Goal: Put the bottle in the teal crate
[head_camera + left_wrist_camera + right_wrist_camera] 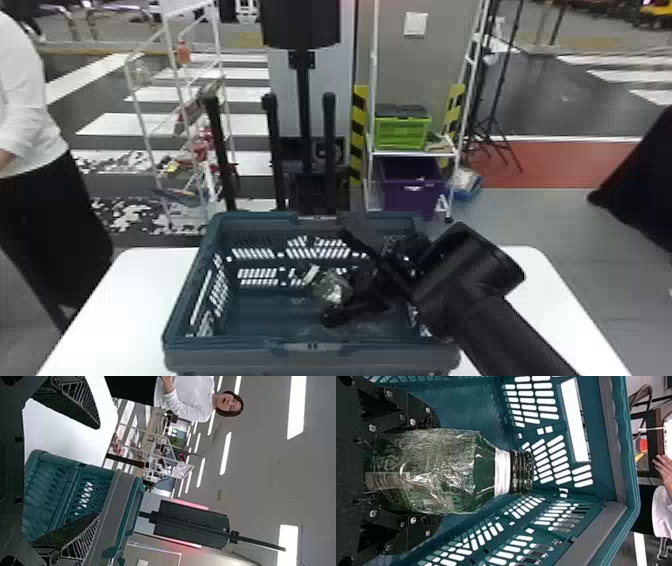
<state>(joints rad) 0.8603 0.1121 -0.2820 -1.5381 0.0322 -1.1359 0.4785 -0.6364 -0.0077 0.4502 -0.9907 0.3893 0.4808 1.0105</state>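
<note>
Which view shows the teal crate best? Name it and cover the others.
The head view: it shows the teal crate from above, open top and most of the rim. The left wrist view gives part of a slotted side; the right wrist view looks inside, at slotted walls beyond the bottle.

From where I stand, the bottle [439, 471] is see-through and greenish, wrapped in a shiny, crinkled clear label with small print, a white band round its neck and a ridged black cap screwed on. It is held on its side in my right gripper, inside the teal crate [225, 347], cap pointing toward the far left; I can't tell whether it touches the bottom. The crate stands upright and open-topped, with slotted walls, on a white table [125, 290].
</note>
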